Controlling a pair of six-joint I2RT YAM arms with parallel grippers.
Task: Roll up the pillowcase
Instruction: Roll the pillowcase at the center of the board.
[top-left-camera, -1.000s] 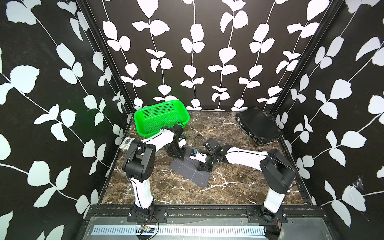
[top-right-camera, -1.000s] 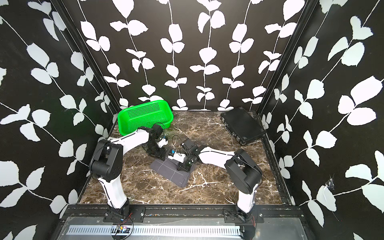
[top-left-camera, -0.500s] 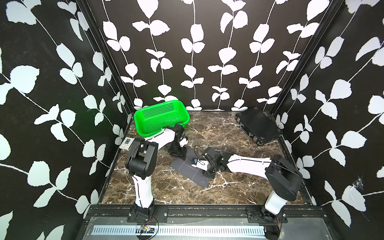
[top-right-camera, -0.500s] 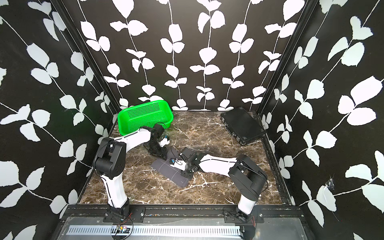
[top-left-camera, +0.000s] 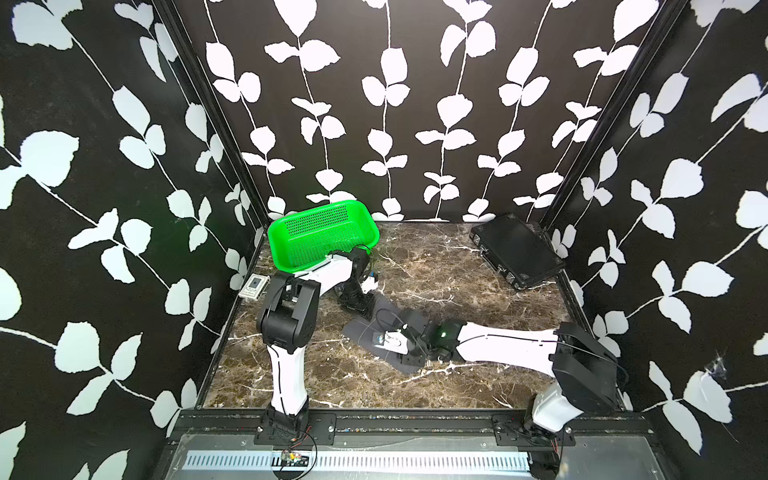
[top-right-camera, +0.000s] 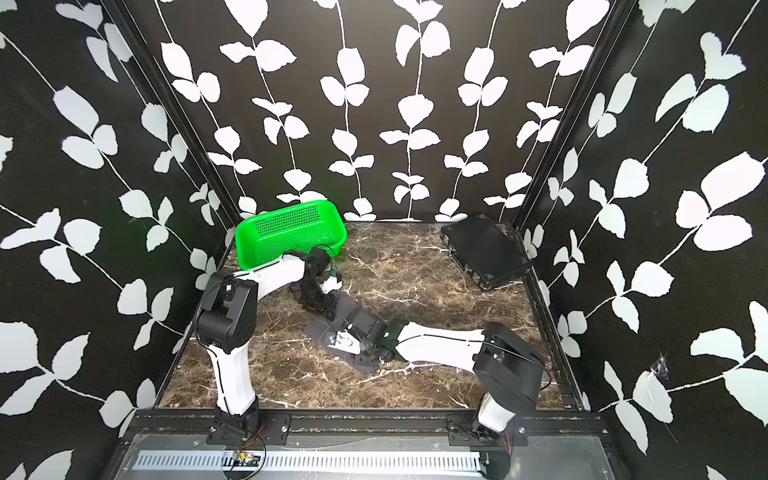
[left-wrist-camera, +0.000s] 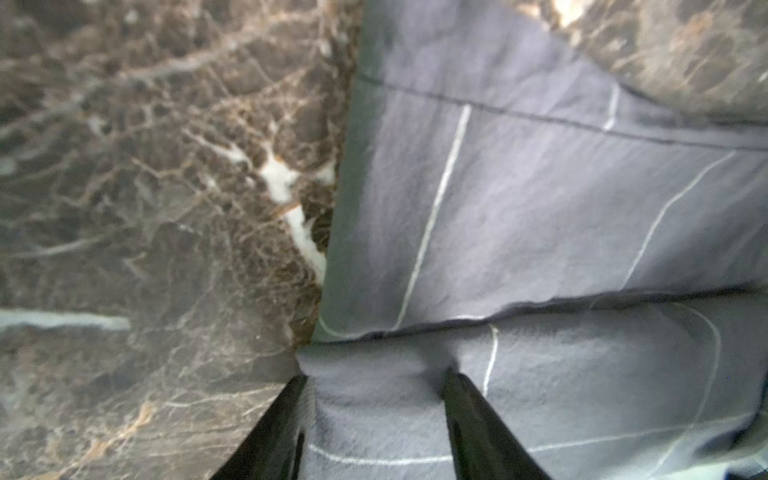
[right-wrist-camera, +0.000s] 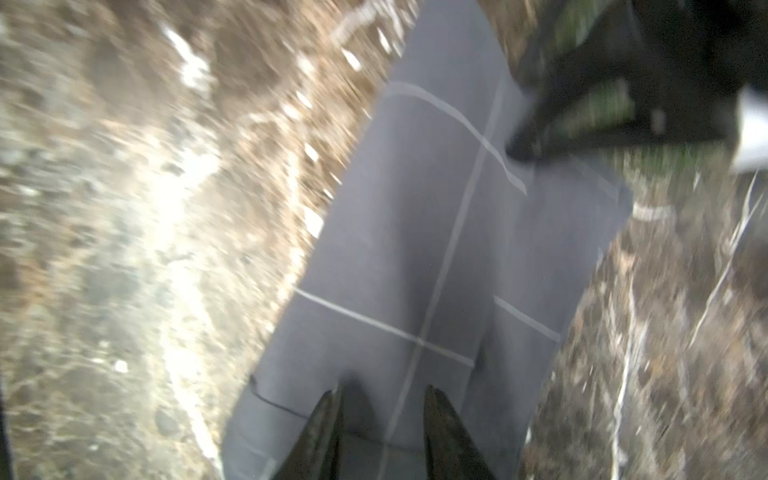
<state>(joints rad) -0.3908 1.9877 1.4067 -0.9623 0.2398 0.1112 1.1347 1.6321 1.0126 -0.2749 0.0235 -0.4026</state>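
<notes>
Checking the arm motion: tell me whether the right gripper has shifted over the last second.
Yes. In both top views the right gripper has slid along the pillowcase, away from the black case, toward the table's front.

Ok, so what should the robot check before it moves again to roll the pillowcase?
1. Pillowcase lying as a folded strip on the table: ok.
2. Left gripper at the bunched end, one finger at the cloth's side edge, the other over the cloth: ok.
3. Left gripper squeezing firmly: cannot tell.
4. Right gripper open over the strip's other end: ok, though that view is blurred.
5. Roll finished: not ok, most of the cloth lies flat.
6. Green basket and black case apart from the cloth: ok.
</notes>
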